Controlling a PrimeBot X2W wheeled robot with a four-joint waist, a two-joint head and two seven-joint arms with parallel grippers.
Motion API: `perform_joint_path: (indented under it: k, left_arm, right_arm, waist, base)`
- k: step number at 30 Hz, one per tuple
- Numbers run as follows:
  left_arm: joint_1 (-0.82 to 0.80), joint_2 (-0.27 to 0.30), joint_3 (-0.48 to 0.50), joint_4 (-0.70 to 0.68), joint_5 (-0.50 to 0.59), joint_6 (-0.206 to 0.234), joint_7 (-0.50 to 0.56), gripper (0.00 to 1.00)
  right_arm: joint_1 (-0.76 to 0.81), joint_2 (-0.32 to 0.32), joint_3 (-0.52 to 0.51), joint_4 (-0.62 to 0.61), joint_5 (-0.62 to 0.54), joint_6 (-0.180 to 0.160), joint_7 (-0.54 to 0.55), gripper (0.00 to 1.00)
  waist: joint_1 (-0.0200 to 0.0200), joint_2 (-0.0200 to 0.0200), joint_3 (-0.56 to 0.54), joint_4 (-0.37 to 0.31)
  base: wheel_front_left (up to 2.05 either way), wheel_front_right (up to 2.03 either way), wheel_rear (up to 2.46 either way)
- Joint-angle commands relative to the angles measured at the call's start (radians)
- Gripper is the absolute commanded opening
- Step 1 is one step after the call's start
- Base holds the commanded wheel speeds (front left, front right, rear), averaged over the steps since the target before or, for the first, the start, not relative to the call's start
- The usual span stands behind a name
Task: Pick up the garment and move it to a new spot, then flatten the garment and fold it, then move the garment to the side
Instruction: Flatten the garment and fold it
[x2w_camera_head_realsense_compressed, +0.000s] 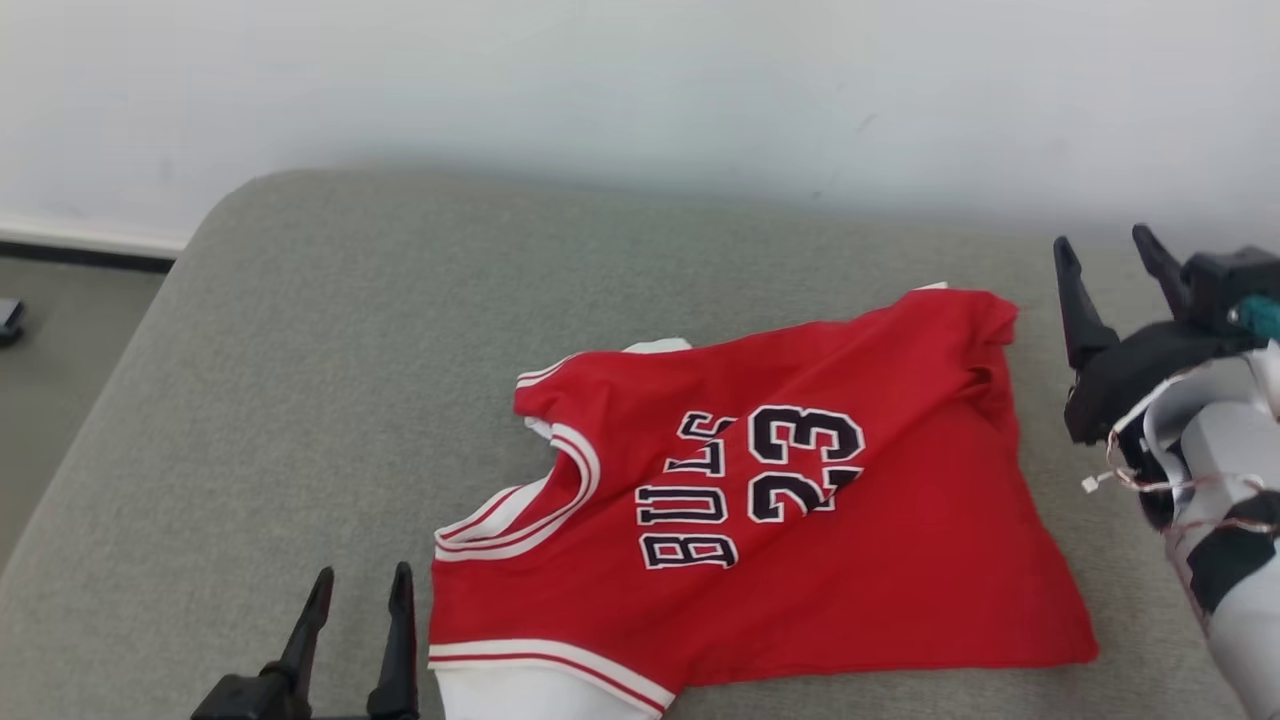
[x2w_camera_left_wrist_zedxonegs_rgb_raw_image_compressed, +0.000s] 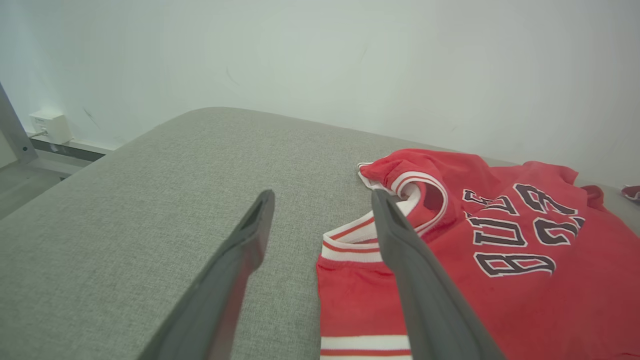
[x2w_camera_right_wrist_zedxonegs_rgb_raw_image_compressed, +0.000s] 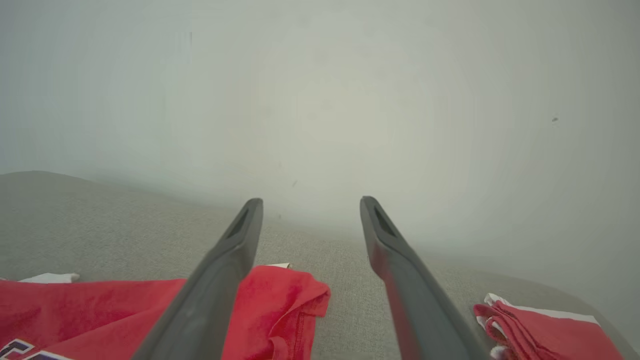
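We see the red jersey (x2w_camera_head_realsense_compressed: 800, 520) lying rumpled, print side up, on the grey cushion (x2w_camera_head_realsense_compressed: 300, 350), right of centre and toward the near edge. Our left claw (x2w_camera_head_realsense_compressed: 362, 575) stands spread and empty at the near edge, just left of the jersey's striped trim. Our right claw (x2w_camera_head_realsense_compressed: 1102, 240) is spread too, gripping nothing, just right of the jersey's far right corner, apart from it

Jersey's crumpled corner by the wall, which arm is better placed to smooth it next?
Probably the right gripper: open, it hovers just beside that bunched corner, while the left gripper sits at the opposite, armhole end.
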Motion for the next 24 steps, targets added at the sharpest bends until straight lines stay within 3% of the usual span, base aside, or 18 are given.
perform_joint_path:
  k: [1,9,17,24]
  left_arm:
    - [0.019,0.001,0.009,-0.005,0.008,0.001,-0.003,1.0]
    - [0.064,0.007,0.061,-0.029,0.027,0.002,-0.003,1.0]
    - [0.081,0.013,0.093,-0.039,0.036,0.002,-0.003,1.0]
    - [0.08,0.012,0.096,-0.041,0.046,0.002,-0.003,1.0]
  right_arm:
    - [0.032,0.0,-0.01,-0.02,0.014,-0.003,-0.006,1.0]
    - [0.291,-0.002,-0.14,-0.359,-0.004,-0.003,-0.007,1.0]
    - [0.602,0.095,-0.274,-0.7,-0.083,-0.003,-0.007,1.0]
    - [0.784,0.175,-0.335,-0.871,-0.115,-0.003,0.004,1.0]
  waist:
    - [0.0001,0.0,-0.042,-0.046]
    - [0.0001,0.0,-0.07,-0.123]
    - [0.0001,0.0,-0.085,-0.178]
    - [0.0001,0.0,-0.089,-0.193]
  base:
    - [0.0,0.0,0.0]
    - [0.0,0.0,0.0]
    - [0.0,0.0,0.0]
    - [0.0,0.0,0.0]
